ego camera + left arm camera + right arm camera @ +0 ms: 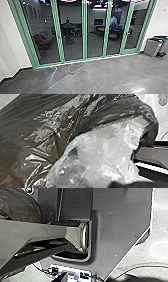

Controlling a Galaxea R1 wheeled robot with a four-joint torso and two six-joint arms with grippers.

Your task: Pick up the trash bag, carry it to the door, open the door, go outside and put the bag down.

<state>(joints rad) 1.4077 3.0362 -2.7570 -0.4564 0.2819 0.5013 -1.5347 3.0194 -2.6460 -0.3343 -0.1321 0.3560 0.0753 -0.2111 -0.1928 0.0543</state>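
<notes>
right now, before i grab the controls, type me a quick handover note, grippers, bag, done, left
Left gripper: hold not confirmable; trash bag bulks large by the left wrist camera.
Right gripper: open or shut, can't tell.
Place: indoors, green-framed glass panels ahead across grey floor, bins to the right.
Done: bag looks picked up.
Left: door opened, robot outside, bag set down. Which door leads out isn't clear from here.
</notes>
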